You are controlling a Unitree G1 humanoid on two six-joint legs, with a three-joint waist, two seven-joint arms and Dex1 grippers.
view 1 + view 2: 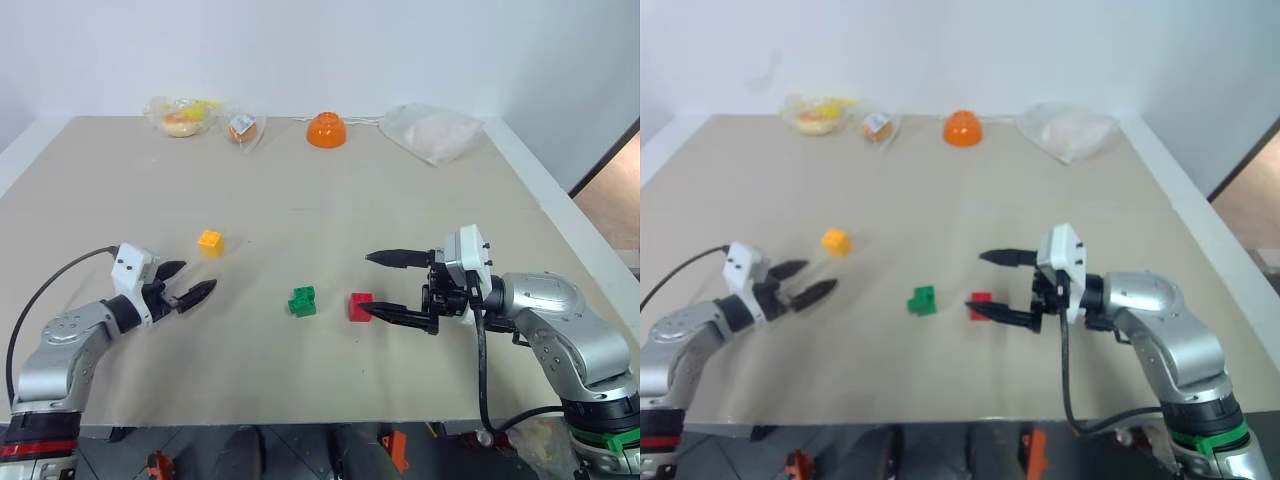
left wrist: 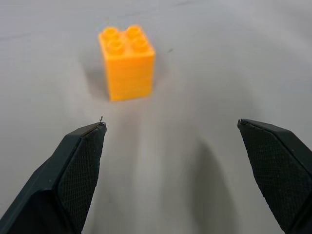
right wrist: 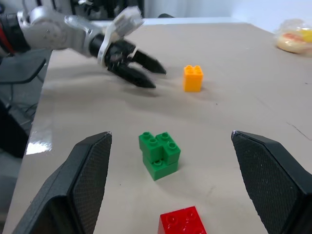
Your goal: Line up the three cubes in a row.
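The table (image 1: 420, 200) spreads out under both my claws, tan and wide. At its far edge, well beyond either claw, sit a clear bag (image 1: 432, 132) of something pale, a second bag (image 1: 182, 116) with yellow contents, a small wrapped item (image 1: 243, 129), and the orange bowl (image 1: 326, 129) turned upside down.

My right claw (image 1: 385, 285) points across toward my left side with its fingers spread wide, holding nothing. My left claw (image 1: 186, 283) is likewise released and empty, its tips aimed toward the middle of the table.

The red cube (image 1: 359, 306) lies right by the tip of my right claw's lower finger; I cannot tell if they touch. The green cube (image 1: 302, 301) stands just past the red one, farther out along the line my right claw points. The yellow-orange cube (image 1: 210, 242) sits near my left claw, a little ahead of its fingertips and off to one side, apart from the other two.
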